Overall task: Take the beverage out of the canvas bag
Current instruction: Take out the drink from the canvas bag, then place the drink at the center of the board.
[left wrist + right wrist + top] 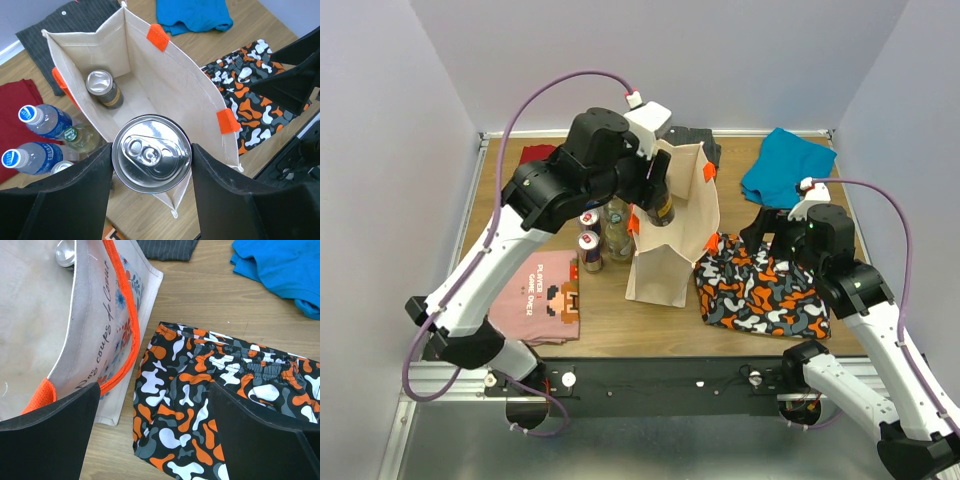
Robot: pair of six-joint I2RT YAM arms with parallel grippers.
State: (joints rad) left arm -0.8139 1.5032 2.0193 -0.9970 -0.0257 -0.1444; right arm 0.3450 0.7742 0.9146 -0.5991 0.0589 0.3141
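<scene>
The tall beige canvas bag (670,235) with orange pieces at its rim stands upright mid-table; it also shows in the left wrist view (165,75) and the right wrist view (90,325). My left gripper (151,165) is shut on a silver-topped beverage can (151,153), held above the bag's open mouth; in the top view the dark can (660,205) sits at the bag's rim. A second can (103,88) stands inside the bag. My right gripper (152,425) is open and empty, over the camouflage shorts right of the bag.
Bottles and cans (600,228) stand left of the bag. Orange-black camouflage shorts (760,285) lie to its right, a blue garment (788,168) back right, a dark striped garment (705,140) behind, a pink printed shirt (540,295) front left, a red cloth (538,153) back left.
</scene>
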